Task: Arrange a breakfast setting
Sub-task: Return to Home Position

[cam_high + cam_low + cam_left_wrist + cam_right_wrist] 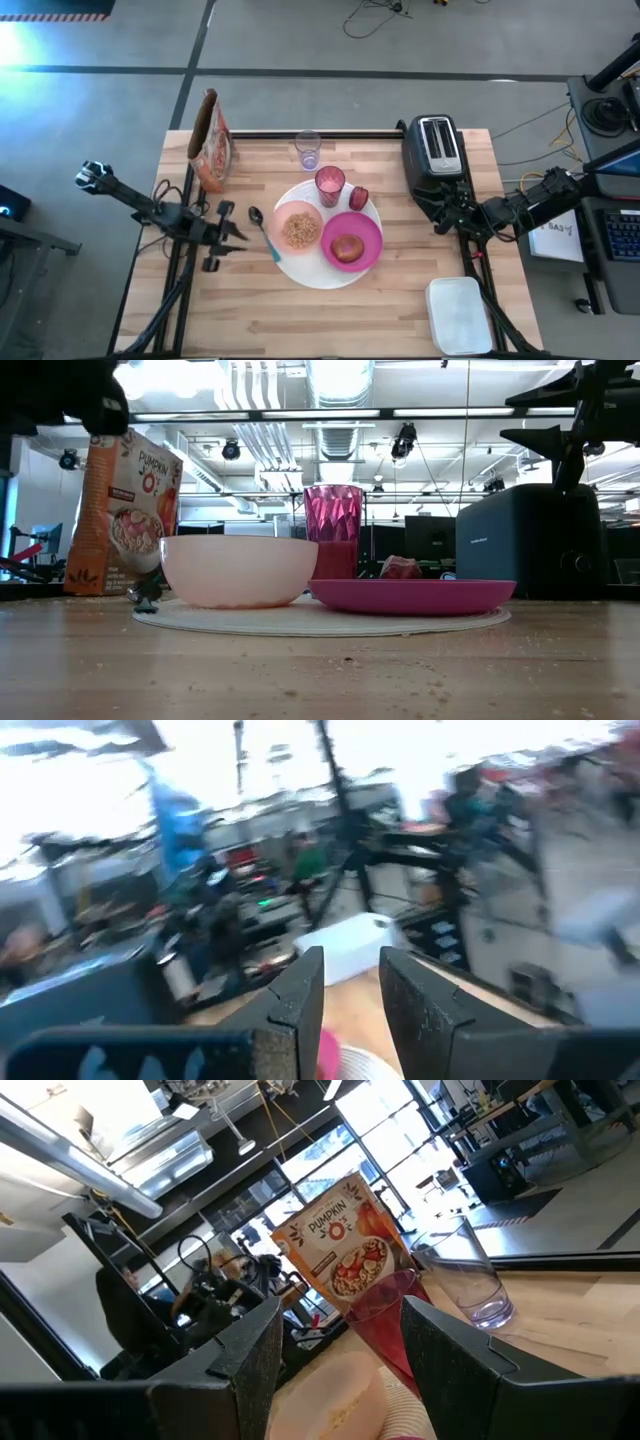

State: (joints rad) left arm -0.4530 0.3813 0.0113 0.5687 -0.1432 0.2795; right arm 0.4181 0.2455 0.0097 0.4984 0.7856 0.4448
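The large white plate [318, 274] lies mid-table. On it stand the pale pink bowl [298, 228] with cereal, the magenta plate [368, 232] carrying the brown bun [347, 247], the pink cup [330, 185] and the small red food [358, 198]. The teal-handled spoon [266, 234] lies on the table along the white plate's left rim. My left gripper [232, 237] is open and empty just left of the spoon. My right gripper [438, 205] is open and empty right of the plate, in front of the toaster. The right wrist view shows the cup [385, 1315] ahead.
A clear tumbler [308, 150] stands behind the cup. A black toaster [433, 150] is at the far right and a cereal bag [210, 140] at the far left. A white lidded container [458, 315] sits at the near right corner. Bare wood lies along the near edge.
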